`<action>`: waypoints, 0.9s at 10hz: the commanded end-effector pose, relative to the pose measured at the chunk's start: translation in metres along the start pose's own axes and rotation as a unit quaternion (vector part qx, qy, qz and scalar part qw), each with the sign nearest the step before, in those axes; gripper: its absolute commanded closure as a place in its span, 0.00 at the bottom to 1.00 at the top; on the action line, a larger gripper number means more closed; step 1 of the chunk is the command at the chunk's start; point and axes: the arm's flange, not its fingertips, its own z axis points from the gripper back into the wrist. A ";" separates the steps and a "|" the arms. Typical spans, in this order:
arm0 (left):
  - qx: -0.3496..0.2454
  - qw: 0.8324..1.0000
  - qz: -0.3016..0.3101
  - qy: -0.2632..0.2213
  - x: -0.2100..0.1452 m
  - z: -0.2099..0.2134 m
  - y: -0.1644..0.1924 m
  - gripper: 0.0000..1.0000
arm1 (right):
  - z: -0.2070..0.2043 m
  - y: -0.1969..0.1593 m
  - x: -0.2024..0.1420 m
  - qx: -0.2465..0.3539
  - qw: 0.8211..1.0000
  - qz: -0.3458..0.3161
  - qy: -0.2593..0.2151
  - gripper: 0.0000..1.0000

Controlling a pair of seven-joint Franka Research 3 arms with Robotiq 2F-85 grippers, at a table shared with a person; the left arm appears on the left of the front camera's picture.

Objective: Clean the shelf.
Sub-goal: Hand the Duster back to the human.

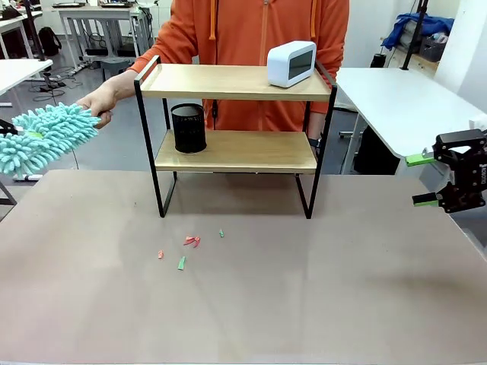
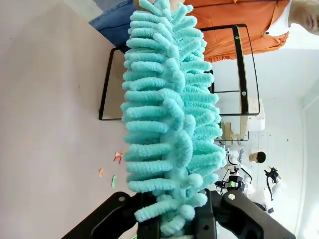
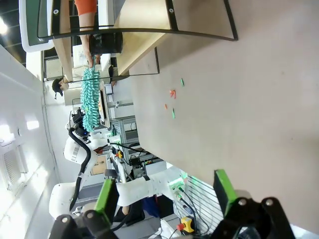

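Observation:
The shelf [image 1: 236,82], two light wooden boards in a thin black frame, stands at the middle back of the table. A white device [image 1: 291,63] sits on its top board and a black mesh cup [image 1: 188,128] on the lower one. My left gripper [image 2: 172,225] is shut on the base of a fluffy teal duster [image 1: 42,137], held in the air left of the shelf. A person's hand [image 1: 103,103] is right at the duster's far end. My right gripper [image 1: 426,180] hangs open to the right of the shelf, with nothing between its green pads [image 3: 224,189].
Small red and green paper scraps [image 1: 190,242] lie on the tabletop [image 1: 304,304] in front of the shelf. A person in an orange hoodie [image 1: 251,30] stands behind the shelf. Another white table [image 1: 403,99] stands at the right.

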 end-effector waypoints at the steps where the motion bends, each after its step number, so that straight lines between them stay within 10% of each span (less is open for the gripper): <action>1: 0.000 1.000 -0.001 -0.002 -0.002 0.003 -0.001 1.00 | 0.000 0.001 -0.002 -0.003 1.000 -0.005 0.002 0.00; 2: 0.000 1.000 0.000 0.000 0.000 0.000 0.000 0.24 | 0.000 0.001 -0.002 -0.003 1.000 -0.005 0.002 0.00; 3: -0.005 1.000 0.005 -0.004 -0.001 -0.005 -0.005 0.24 | 0.000 0.001 -0.002 -0.003 1.000 -0.005 0.002 0.00; 4: -0.004 1.000 0.008 0.000 -0.002 -0.011 -0.008 0.00 | 0.000 0.001 -0.002 -0.003 1.000 -0.005 0.002 0.00; 5: -0.006 1.000 0.002 0.012 -0.005 -0.016 -0.010 0.23 | 0.000 0.001 -0.002 -0.003 1.000 -0.005 0.002 0.00; 6: -0.016 1.000 0.001 0.020 -0.010 -0.020 -0.013 0.00 | 0.000 0.001 -0.002 -0.003 1.000 -0.005 0.002 0.00; 9: -0.093 0.988 0.035 0.122 -0.029 -0.046 -0.010 0.00 | 0.000 0.001 -0.002 -0.003 1.000 -0.005 0.002 0.00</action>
